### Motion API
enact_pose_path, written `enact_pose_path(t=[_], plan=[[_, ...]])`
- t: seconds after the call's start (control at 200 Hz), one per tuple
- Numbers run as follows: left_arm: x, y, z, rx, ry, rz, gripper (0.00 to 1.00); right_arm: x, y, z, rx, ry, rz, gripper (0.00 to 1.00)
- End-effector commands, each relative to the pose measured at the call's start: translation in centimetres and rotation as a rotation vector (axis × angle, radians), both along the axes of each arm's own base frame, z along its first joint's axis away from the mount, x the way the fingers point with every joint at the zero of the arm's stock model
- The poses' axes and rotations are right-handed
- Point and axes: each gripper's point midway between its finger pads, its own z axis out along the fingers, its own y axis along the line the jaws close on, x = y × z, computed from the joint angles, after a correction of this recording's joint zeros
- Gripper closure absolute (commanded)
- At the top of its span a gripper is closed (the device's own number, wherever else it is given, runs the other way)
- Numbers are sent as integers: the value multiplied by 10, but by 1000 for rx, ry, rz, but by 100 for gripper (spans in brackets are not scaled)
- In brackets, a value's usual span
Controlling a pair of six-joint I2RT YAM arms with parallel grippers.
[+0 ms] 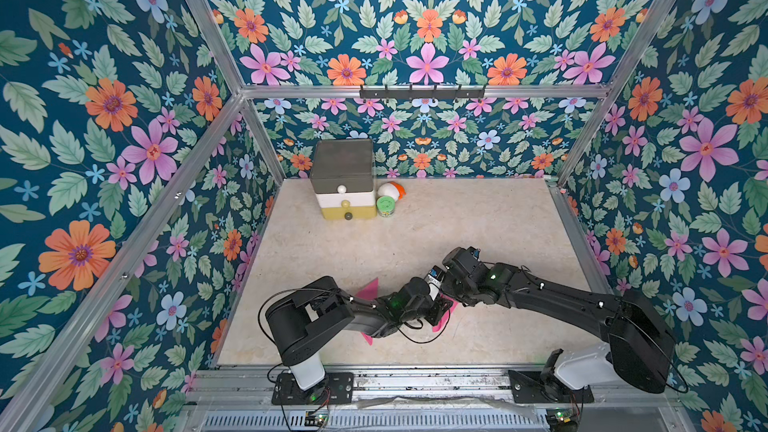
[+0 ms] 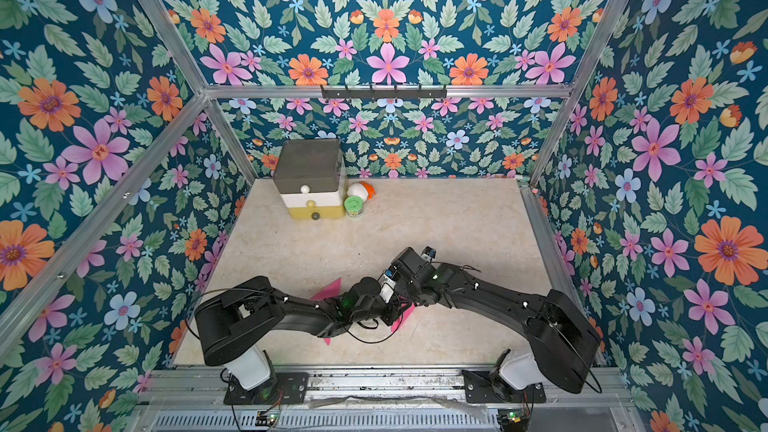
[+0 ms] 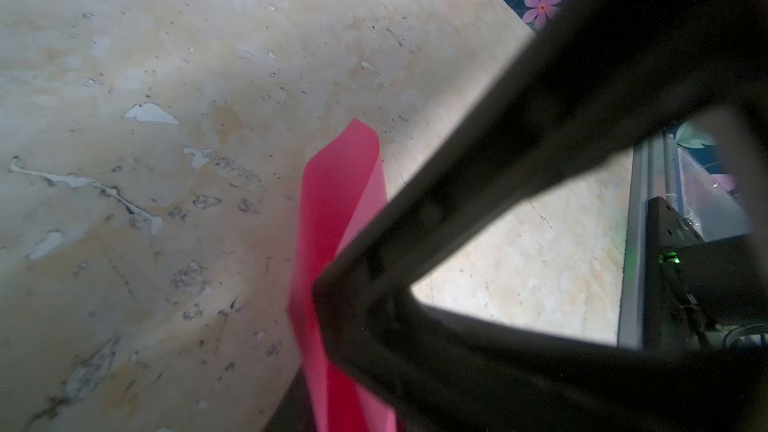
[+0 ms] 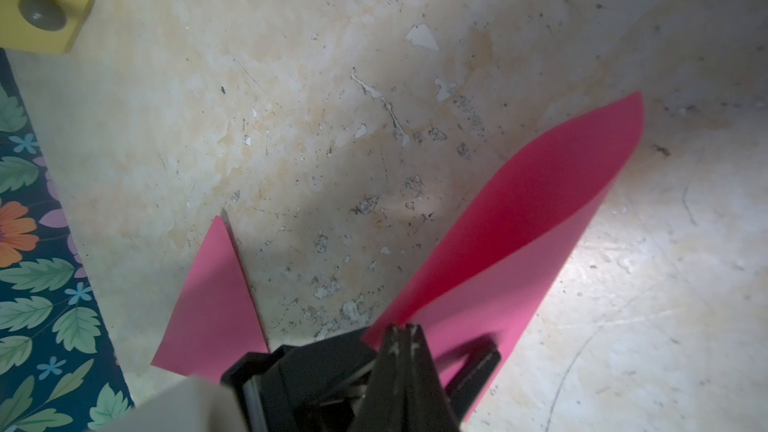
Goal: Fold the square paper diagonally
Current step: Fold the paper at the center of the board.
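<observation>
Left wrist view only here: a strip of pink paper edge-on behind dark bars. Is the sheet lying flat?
Observer: No. The right wrist view shows the pink paper curled, one flap arched above the layer on the table.
Operator: What is at that flap?
Observer: The right gripper, tips shut, where the flap begins; a pinch I cannot confirm.
Operator: Anything else around?
Observer: A drawer box stands at the table's far side.

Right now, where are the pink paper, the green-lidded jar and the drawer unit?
pink paper (image 4: 540,201): right wrist view, on its raised, curled flap.
green-lidded jar (image 1: 387,204): in a top view, on its lid.
drawer unit (image 1: 341,160): in a top view, on its dark top.
</observation>
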Motion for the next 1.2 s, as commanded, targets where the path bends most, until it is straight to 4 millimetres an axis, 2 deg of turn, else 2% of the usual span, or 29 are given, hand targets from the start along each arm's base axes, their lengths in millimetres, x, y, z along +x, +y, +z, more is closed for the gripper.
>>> enact_pose_path(t=[0.0, 0.135, 0.385, 0.785, 1.01, 1.195], plan=[[1, -3, 5, -22, -9, -6, 69, 8, -7, 7, 11, -31, -56, 100], [0, -4, 6, -25, -9, -11, 70, 12, -5, 10, 45, -39, -73, 100], [0, -3, 4, -23, -10, -8, 70, 6, 1, 0, 40, -7, -38, 100], [1, -3, 4, -23, -7, -8, 70, 0, -5, -6, -3, -5, -34, 100], [0, -3, 4, -23, -6, -9, 70, 1, -5, -2, 3, -10, -42, 100], [0, -4, 4, -24, -5, -15, 78, 1, -6, -3, 2, -9, -48, 100]])
